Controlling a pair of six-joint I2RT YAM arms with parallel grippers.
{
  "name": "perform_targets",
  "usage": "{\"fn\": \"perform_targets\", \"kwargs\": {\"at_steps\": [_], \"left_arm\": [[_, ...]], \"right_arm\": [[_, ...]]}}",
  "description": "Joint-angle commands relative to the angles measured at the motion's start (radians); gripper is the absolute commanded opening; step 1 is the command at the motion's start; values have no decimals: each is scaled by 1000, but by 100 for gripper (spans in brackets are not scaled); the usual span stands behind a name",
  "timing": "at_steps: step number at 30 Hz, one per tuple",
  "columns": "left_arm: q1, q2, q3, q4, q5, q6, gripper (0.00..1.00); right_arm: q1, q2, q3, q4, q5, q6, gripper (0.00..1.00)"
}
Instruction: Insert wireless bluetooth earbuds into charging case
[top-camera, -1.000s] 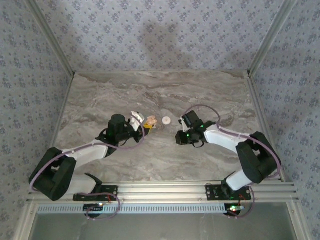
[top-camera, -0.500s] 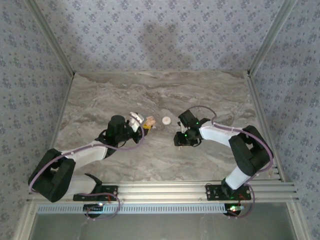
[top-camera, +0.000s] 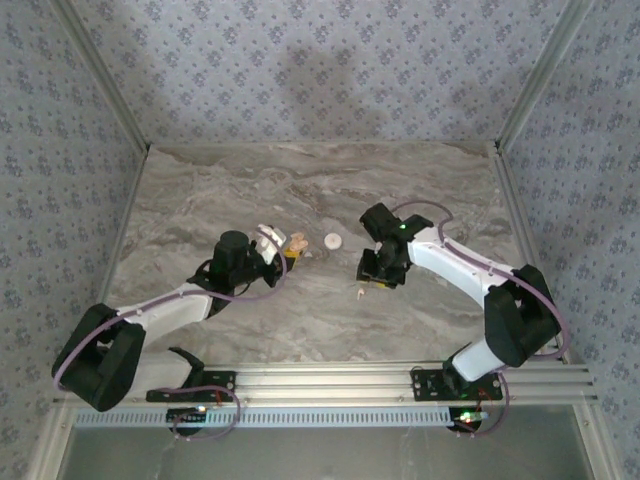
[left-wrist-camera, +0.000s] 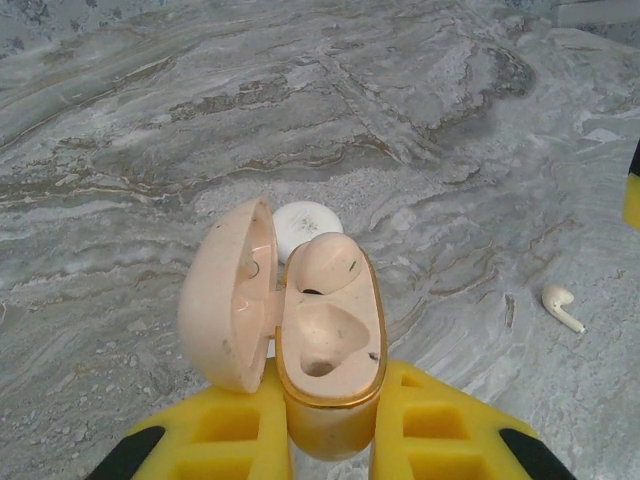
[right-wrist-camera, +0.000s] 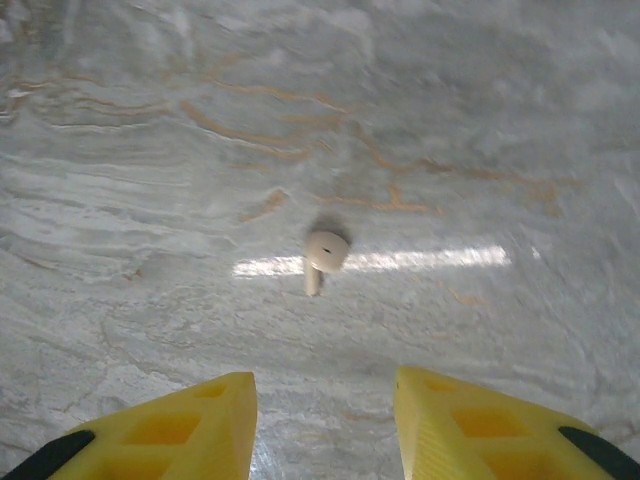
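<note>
**Views from above and from both wrists: 2 arms over a grey marbled table (top-camera: 230, 180).**

(a) The left gripper (left-wrist-camera: 330, 415) is clenched on the charging case (left-wrist-camera: 330, 335). Its 2 yellow fingers (left-wrist-camera: 225, 435) press the near end of the case from either side. The case is a peach clamshell with a gold rim. Its lid (left-wrist-camera: 225, 295) stands swung open to the left in the left wrist view. The body shows 2 wells: the nearer is empty, and the farther holds an earbud.

(b) A white round disc (left-wrist-camera: 305, 220) lies on the table just to the right of the case, seen from above. Whether the 2 touch cannot be told.

(c) The right gripper (right-wrist-camera: 322, 400) is released. Its fingers stand apart with nothing between them, poised over 1 earbud (right-wrist-camera: 325, 252).

(d) The earbud is white and lies alone on bare marble, with its stem pointing toward the right gripper in the right wrist view. From above, it sits between the 2 grippers, close beside the right one and apart from the case. In the left wrist view it lies off to the right of the case.
</note>
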Motion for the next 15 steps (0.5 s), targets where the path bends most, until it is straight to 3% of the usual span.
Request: {"fn": "perform_targets", "kwargs": {"at_steps": [1, 15], "left_arm": [[-4, -20, 12, -17, -8, 11, 11], [-3, -8, 24, -18, -5, 31, 11]], "right_arm": [[1, 33, -15, -48, -3, 145, 43], [2, 226, 17, 54, -29, 177, 42]]}}
